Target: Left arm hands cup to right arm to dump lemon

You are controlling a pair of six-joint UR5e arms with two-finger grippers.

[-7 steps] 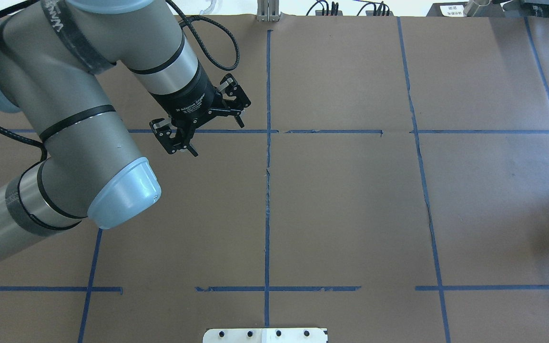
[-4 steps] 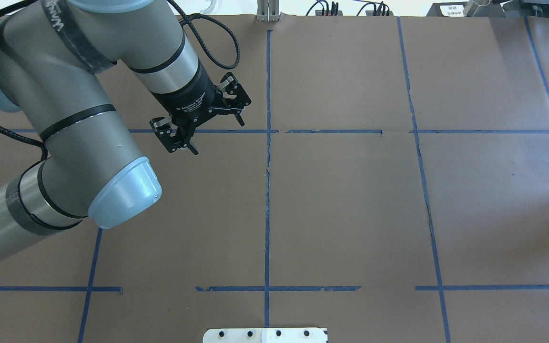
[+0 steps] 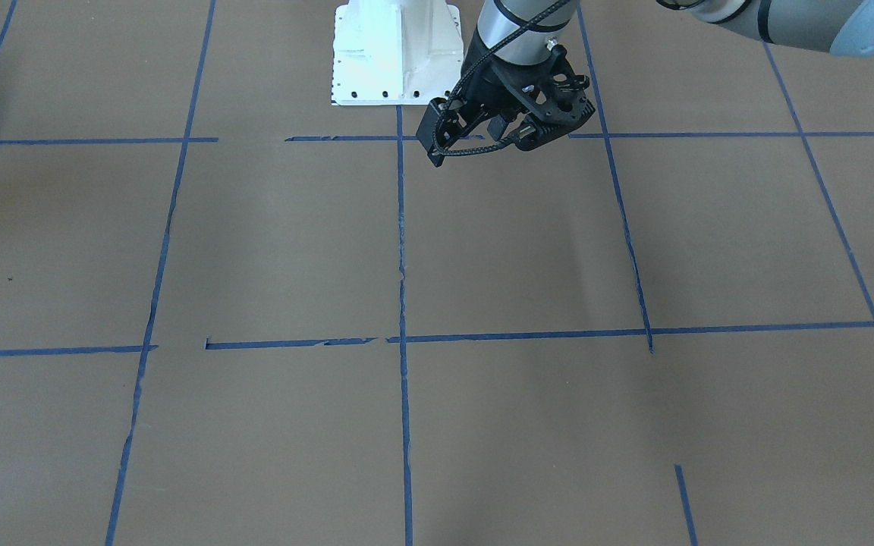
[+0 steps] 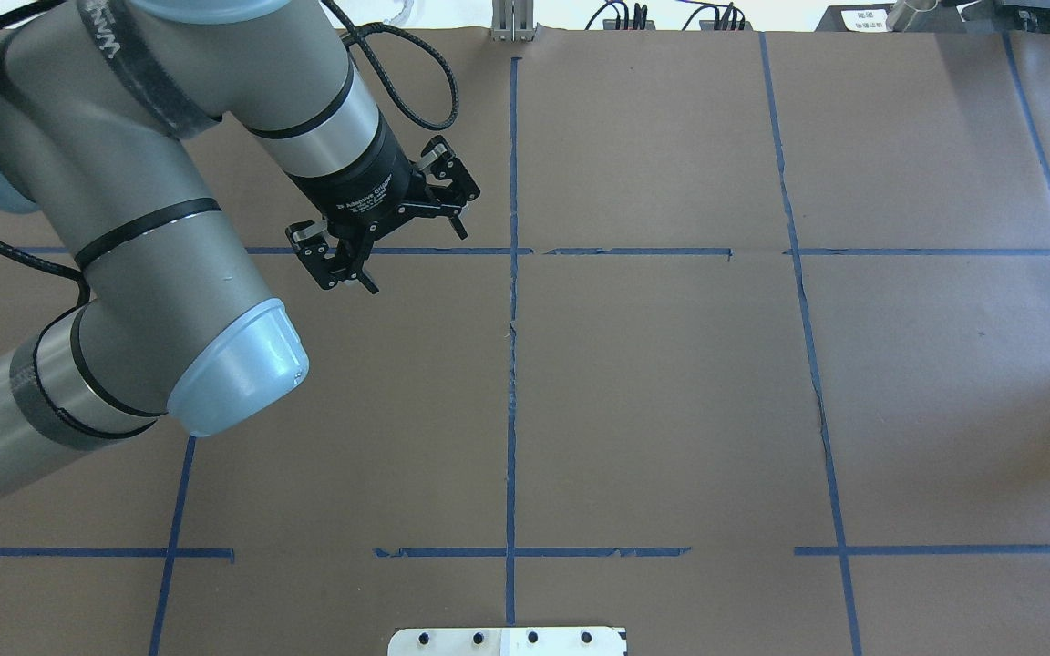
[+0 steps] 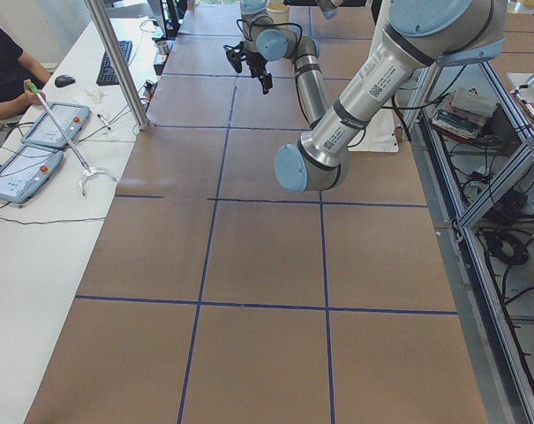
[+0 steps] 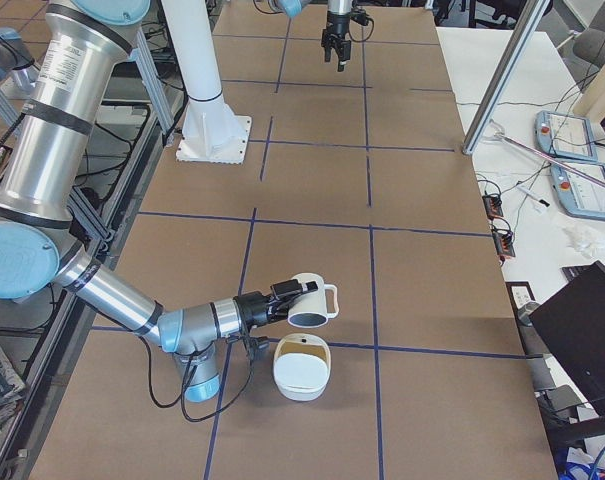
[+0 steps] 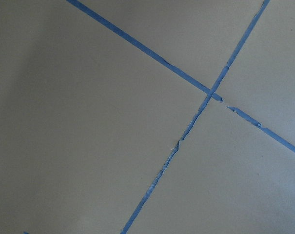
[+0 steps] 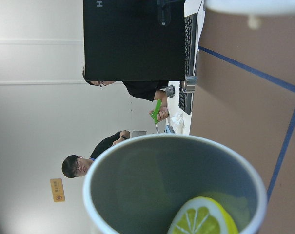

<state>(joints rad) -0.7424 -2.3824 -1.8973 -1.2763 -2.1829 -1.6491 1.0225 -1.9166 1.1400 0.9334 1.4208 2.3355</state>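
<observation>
Cup (image 6: 317, 292) sideways at right gripper (image 6: 292, 296); left gripper (image 4: 416, 263) (spread) barely shifted.

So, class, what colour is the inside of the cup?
Grey inside the cup, best seen in the right wrist-mounted view.

The table (image 4: 671, 410) is covered steeply from behind the robot by the overhead camera, and from the opposite side by the front-facing camera. The left gripper (image 4: 416, 262) and the base plate (image 4: 507, 640) are shared by both (sides mirrored). The table's length is taken in from either end by the side cameras, from farther off. Only blue tape (image 7: 206, 97) on paper is recorded, close up, by the left wrist camera. The cup (image 8: 152, 185) is looked into at close range by the right.
</observation>
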